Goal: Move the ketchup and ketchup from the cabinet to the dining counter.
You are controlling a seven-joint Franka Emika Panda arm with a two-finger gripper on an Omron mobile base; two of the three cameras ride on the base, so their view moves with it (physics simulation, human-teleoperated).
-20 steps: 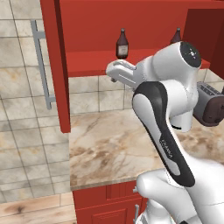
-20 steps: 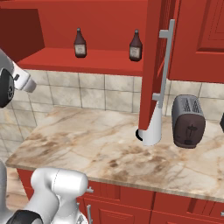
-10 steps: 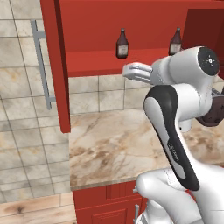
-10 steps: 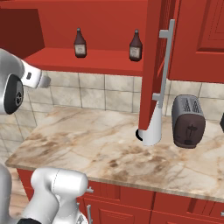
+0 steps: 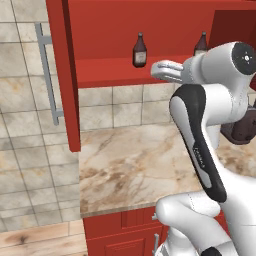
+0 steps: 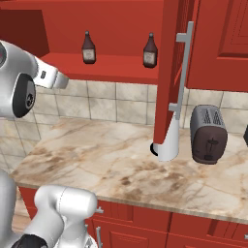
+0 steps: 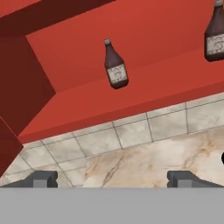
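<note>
The end effector [image 7: 112, 179] stands with its jaws wide apart and nothing between them, raised just below the front lip of the open cabinet [image 5: 115, 30] and aimed inward toward its red shelf, tilted somewhat down. Ahead of it and a little above, the nearer ketchup [image 7: 115, 65] stands upright on the shelf, apart from the fingertips [image 7: 43, 178]; the second ketchup [image 7: 215, 35] stands upright farther along the same shelf, off to one side and well apart from the first. Neither bottle has been touched, so I judge the step in hand to be the approach to the first grasp, with the whole carry to the dining counter left to do.

The next move calls for lifting the end effector over the shelf's front edge, levelling it, and running the open jaws in around the nearer bottle's body below its narrow neck.

The shelf edge lies close above the end effector and looks like the thing most likely to be clipped. The open cabinet door [image 5: 62, 75] hangs to one side and the inner side wall [image 7: 19, 83] closes the other; how much room remains behind the bottle is hard to tell. Below, the marbled desk [image 5: 135, 165] lies open beneath the arm.
</note>
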